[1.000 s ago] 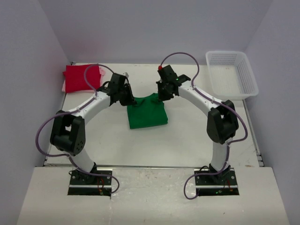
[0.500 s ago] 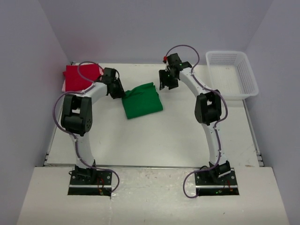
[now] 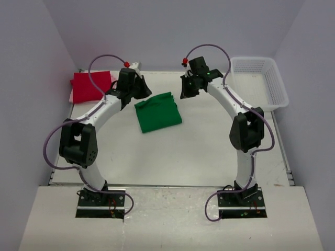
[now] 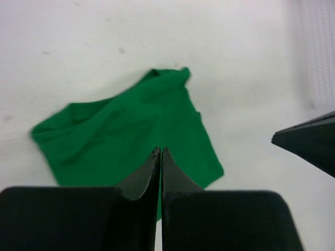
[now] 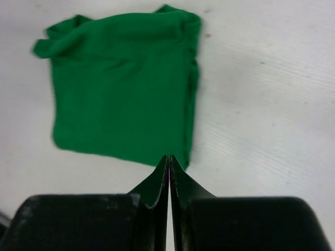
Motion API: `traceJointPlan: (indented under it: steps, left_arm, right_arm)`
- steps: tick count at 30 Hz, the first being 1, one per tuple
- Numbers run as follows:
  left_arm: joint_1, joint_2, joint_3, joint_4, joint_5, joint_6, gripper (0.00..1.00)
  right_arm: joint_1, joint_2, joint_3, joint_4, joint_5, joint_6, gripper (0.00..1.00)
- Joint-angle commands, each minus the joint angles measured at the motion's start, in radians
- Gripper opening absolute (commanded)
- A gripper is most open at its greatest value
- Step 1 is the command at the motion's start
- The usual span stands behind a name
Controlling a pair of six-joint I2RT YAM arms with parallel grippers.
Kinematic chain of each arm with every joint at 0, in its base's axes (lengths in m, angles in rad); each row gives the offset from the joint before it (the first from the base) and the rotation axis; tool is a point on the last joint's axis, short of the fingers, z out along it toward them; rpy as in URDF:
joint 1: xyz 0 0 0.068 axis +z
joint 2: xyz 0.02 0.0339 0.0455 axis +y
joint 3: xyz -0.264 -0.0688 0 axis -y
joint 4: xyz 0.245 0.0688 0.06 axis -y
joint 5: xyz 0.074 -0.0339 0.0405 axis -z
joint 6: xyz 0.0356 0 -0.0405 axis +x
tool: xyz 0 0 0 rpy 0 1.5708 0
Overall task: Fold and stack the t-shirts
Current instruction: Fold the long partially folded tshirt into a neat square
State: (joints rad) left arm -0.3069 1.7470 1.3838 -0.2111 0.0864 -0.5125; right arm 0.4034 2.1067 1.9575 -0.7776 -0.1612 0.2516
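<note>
Green t-shirt [image 3: 158,112]: folded to a rough square, flat, slightly skewed, far edge bunched. It lies between left gripper [image 3: 142,90] and right gripper [image 3: 185,92], just nearer than both fingertips, touching neither. Red t-shirt [image 3: 89,86]: folded flat, well left of left gripper. Pale pink t-shirt [image 3: 71,97]: seemingly under the red, only an edge showing.
</note>
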Motion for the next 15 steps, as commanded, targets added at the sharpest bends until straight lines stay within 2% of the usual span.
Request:
traceJointPlan:
  steps: [1, 2, 3, 4, 8, 15]
  left_arm:
    - [0.009, 0.086, -0.049, 0.143, 0.324, -0.047, 0.00]
    - [0.015, 0.130, -0.055, 0.183, 0.440, -0.072, 0.00]
    - [0.022, 0.149, -0.066, 0.302, 0.478, -0.095, 0.00]
    - [0.031, 0.184, -0.069, 0.331, 0.522, -0.127, 0.00]
    - [0.040, 0.281, -0.005, 0.393, 0.607, -0.153, 0.00]
    - [0.052, 0.420, 0.066, 0.449, 0.658, -0.175, 0.00]
  right_arm:
    - [0.000, -0.068, -0.045, 0.050, -0.223, 0.063, 0.00]
    - [0.000, -0.059, -0.042, 0.057, -0.257, 0.098, 0.00]
    - [-0.001, -0.038, -0.045, 0.069, -0.291, 0.110, 0.00]
    - [0.000, -0.018, -0.037, 0.067, -0.370, 0.112, 0.00]
    - [-0.002, 0.079, 0.015, 0.052, -0.480, 0.123, 0.00]
    - [-0.002, 0.214, 0.037, 0.075, -0.633, 0.170, 0.00]
